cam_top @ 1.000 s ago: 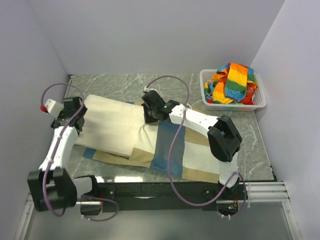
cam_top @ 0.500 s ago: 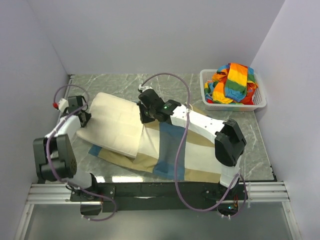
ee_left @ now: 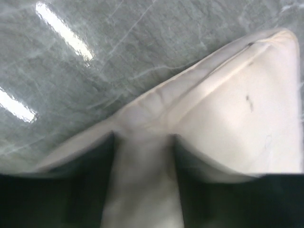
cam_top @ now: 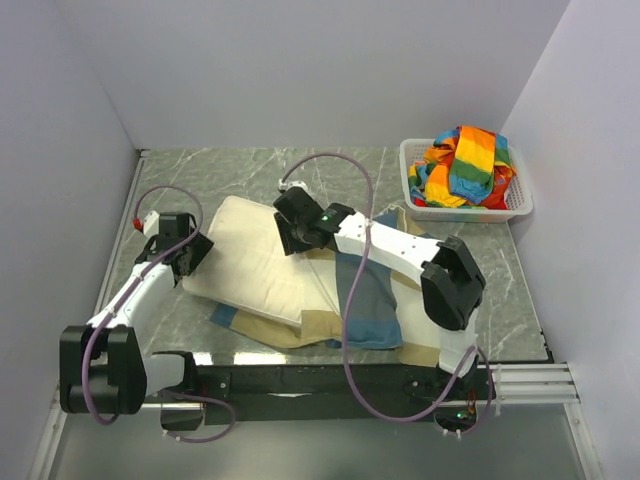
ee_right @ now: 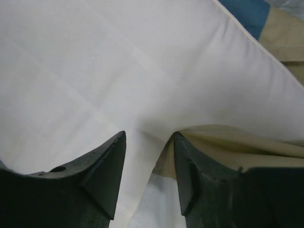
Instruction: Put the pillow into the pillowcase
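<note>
Left gripper [ee_left: 142, 164] jaws are parted over the pillow's edge. Right gripper [ee_right: 149, 159] jaws straddle a fold beside the pillowcase [cam_top: 372, 312]; whether they grip cannot be told. Likely risk: the pillowcase mouth bunches and blocks entry.

Right gripper [ee_right: 148, 137] sits low on cloth, black fingers [ee_right: 107, 171] parted, cream and off-white fabric running down between them, though a pinch can't be confirmed. The pillow [ee_right: 118, 61] fills most of the frame. The pillowcase [ee_right: 285, 42] shows blue and tan top right, with a tan fold beside the right-hand finger.

Cream pillow [cam_top: 255, 262] askew atop bunched blue-and-tan pillowcase [cam_top: 365, 310]
</note>
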Controlling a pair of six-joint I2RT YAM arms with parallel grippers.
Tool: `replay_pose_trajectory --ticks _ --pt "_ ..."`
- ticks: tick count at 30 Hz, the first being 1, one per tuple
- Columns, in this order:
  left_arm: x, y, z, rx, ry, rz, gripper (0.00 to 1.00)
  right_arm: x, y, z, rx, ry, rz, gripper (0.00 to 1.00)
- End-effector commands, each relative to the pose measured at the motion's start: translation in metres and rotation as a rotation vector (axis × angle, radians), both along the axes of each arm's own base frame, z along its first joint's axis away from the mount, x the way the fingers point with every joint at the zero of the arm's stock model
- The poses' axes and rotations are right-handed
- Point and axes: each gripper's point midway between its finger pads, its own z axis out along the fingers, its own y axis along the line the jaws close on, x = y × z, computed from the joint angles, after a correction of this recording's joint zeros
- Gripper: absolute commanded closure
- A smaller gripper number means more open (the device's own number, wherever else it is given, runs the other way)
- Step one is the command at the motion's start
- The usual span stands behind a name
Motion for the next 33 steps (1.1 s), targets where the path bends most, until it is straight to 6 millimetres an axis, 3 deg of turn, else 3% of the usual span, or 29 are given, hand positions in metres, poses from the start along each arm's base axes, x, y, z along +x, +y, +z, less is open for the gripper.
replay_pose_trajectory --ticks 1,2,3,5,6,8,10,11,13,14,17,19,21,22,23,24,25,26,27,28,29,30,31,33 --pt "-0.008 -0.015 0.014 -0.027 -0.018 -0.067 0.28 0.003 -0.016 0.065 0.090 -0.148 -0.051 0.41" --pt "-0.009 -0.015 0.014 -0.023 -0.018 -0.067 0.22 -0.002 -0.024 0.066 0.078 -0.157 -0.062 0.38" --pt "-0.010 -0.012 0.017 -0.012 -0.024 -0.057 0.14 -0.008 -0.031 0.082 0.100 -0.180 -0.068 0.33" --pt "-0.015 -0.009 0.017 -0.004 -0.021 -0.043 0.10 -0.022 -0.043 0.077 0.086 -0.176 -0.075 0.31" --pt "-0.017 -0.008 0.021 -0.003 -0.031 -0.033 0.07 -0.035 -0.046 0.088 0.103 -0.195 -0.066 0.30" --pt "-0.025 0.000 0.018 0.016 -0.018 0.007 0.04 -0.053 -0.059 0.081 0.077 -0.194 -0.073 0.27" --pt "-0.030 0.008 0.015 0.040 -0.016 0.047 0.01 -0.069 -0.070 0.067 0.038 -0.182 -0.091 0.22" --pt "-0.033 0.009 0.012 0.040 -0.007 0.054 0.01 -0.079 -0.081 0.049 0.007 -0.159 -0.091 0.20" --pt "-0.038 0.001 0.003 0.009 0.004 0.026 0.01 -0.092 -0.092 0.029 -0.015 -0.134 -0.118 0.15" --pt "-0.040 -0.003 -0.001 -0.008 0.007 0.010 0.01 -0.102 -0.106 0.008 -0.052 -0.109 -0.127 0.10" --pt "-0.042 -0.014 -0.012 -0.065 -0.007 -0.018 0.01 -0.113 -0.120 -0.033 -0.067 -0.058 -0.157 0.05" --pt "-0.044 -0.018 -0.021 -0.083 0.004 -0.022 0.01 -0.119 -0.120 -0.053 -0.074 -0.009 -0.148 0.07" --pt "-0.047 -0.021 -0.028 -0.098 0.023 -0.036 0.03 -0.116 -0.103 -0.066 -0.047 0.014 -0.117 0.16" --pt "-0.046 -0.023 -0.028 -0.103 0.016 -0.045 0.06 -0.112 -0.090 -0.062 -0.023 0.018 -0.091 0.27" --pt "-0.046 -0.024 -0.028 -0.107 0.017 -0.051 0.11 -0.109 -0.075 -0.069 0.000 0.041 -0.064 0.55" --pt "-0.044 -0.026 -0.023 -0.111 0.004 -0.059 0.32 -0.106 -0.064 -0.068 0.017 0.044 -0.046 0.66" --pt "-0.046 -0.024 -0.021 -0.103 0.011 -0.052 0.48 -0.102 -0.053 -0.066 0.023 0.046 -0.008 0.74" --pt "-0.044 -0.022 -0.014 -0.094 -0.006 -0.050 0.60 -0.092 -0.030 -0.057 0.049 0.044 0.019 0.83" --pt "-0.039 -0.016 -0.003 -0.063 -0.031 -0.040 0.80 -0.085 -0.019 -0.051 0.055 0.032 0.033 0.86" --pt "-0.038 -0.011 0.002 -0.049 -0.037 -0.029 0.87 -0.068 0.004 -0.022 0.099 -0.022 0.058 0.87" --pt "-0.040 -0.008 0.007 -0.040 -0.040 -0.025 0.93 -0.063 0.010 -0.027 0.068 -0.016 0.067 0.89" --pt "-0.037 -0.003 0.014 -0.043 -0.052 -0.028 0.99 -0.052 0.014 -0.019 0.065 -0.041 0.058 0.89" --pt "-0.037 0.005 0.017 -0.047 -0.059 -0.008 0.99 -0.039 0.025 0.001 0.092 -0.077 0.060 0.89" --pt "-0.038 0.009 0.020 -0.050 -0.070 -0.007 0.99 -0.026 0.020 0.003 0.070 -0.071 0.039 0.90"
